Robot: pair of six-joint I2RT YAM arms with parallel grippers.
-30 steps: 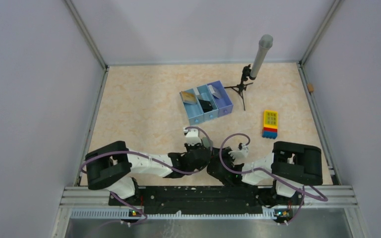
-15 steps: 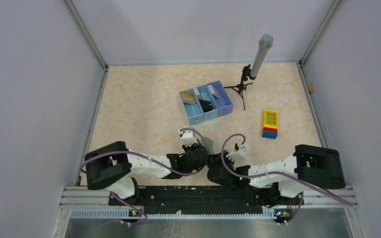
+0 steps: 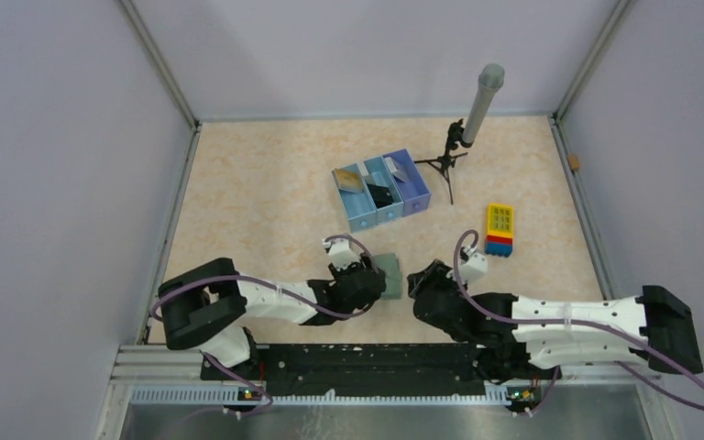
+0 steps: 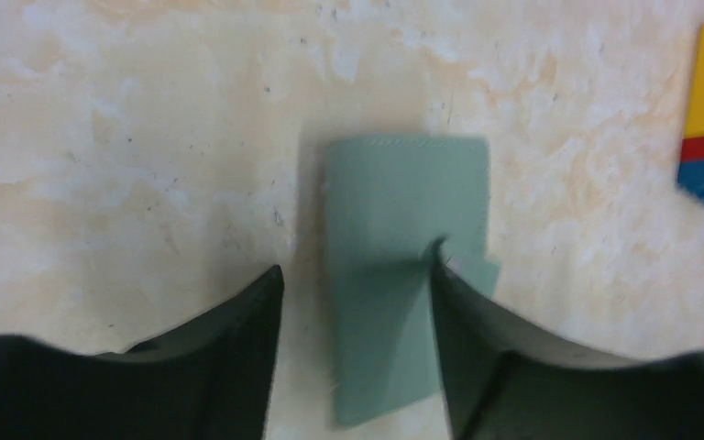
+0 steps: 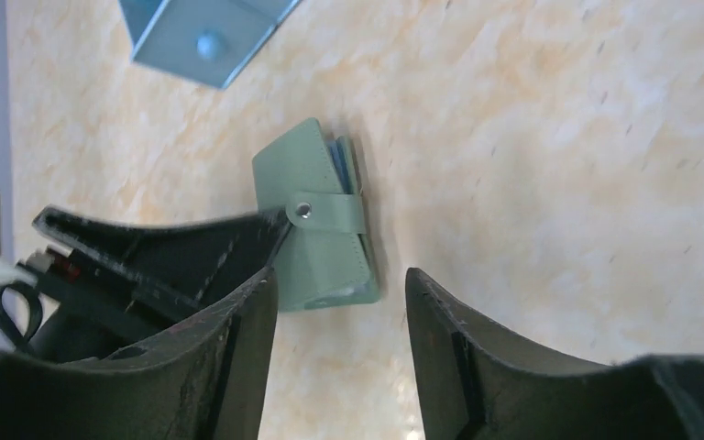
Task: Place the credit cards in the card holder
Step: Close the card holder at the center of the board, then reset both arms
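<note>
Card holder [image 3: 388, 274]: grey-green, folded shut, flat on the counter [image 3: 257, 202], close to the front edge and near the middle. Strap across one edge, fastened by a metal snap [image 5: 304, 210]. Light blue lining edges visible along one side. Well apart from the tray [image 3: 363, 223].

Left tool [image 4: 356, 275]: spread, low over the card holder, nothing pinched. One finger [image 4: 504, 357] overlapping the holder's edge by the strap end, the other off to the side over bare counter. From the right wrist view, a fingertip meeting the holder beside the snap; pressing or merely touching, cannot tell.

Right tool [image 5: 341, 275]: spread, nothing between the fingers, just beside the card holder on its right.

Tray: blue, three compartments, farther back at mid-counter. Yellowish item in the left compartment, dark item in the middle, greyish item in the right; kinds too small to tell.

Block [image 3: 500, 229]: yellow top over red and blue layers, on the counter right of the card holder and behind it.

Stand [image 3: 447, 163]: small black tripod behind the tray and to its right, carrying a tilted grey cylinder [image 3: 482, 103].

Small brown object [image 3: 574, 163]: at the counter's right rail, kind unclear.
</note>
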